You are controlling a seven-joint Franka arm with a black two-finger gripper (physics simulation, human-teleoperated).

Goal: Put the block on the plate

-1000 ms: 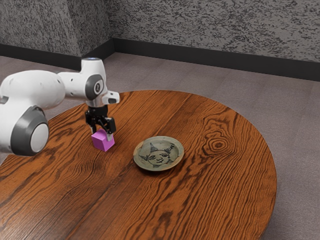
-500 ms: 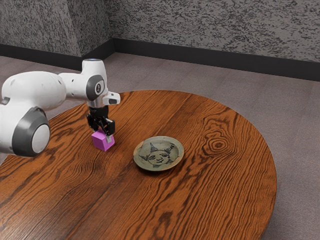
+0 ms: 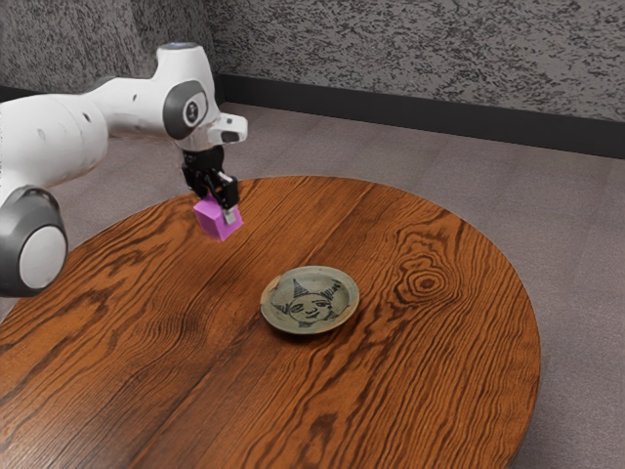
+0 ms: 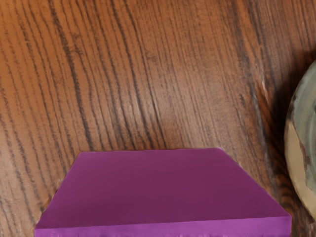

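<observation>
Purple block [image 3: 211, 221] in the grip of the pincer [image 3: 218, 209], hung above the desk [image 3: 420, 381], to the exterior view's left of the greenish, dark-patterned plate [image 3: 311, 305].

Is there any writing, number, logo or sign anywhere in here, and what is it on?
No text can be read.
Round badge on the white arm: carries a small mark, too small to read.
Plate: a drawn face with pointed shapes around it, no lettering that I can make out.
Block: no writing on the sides that show.
</observation>
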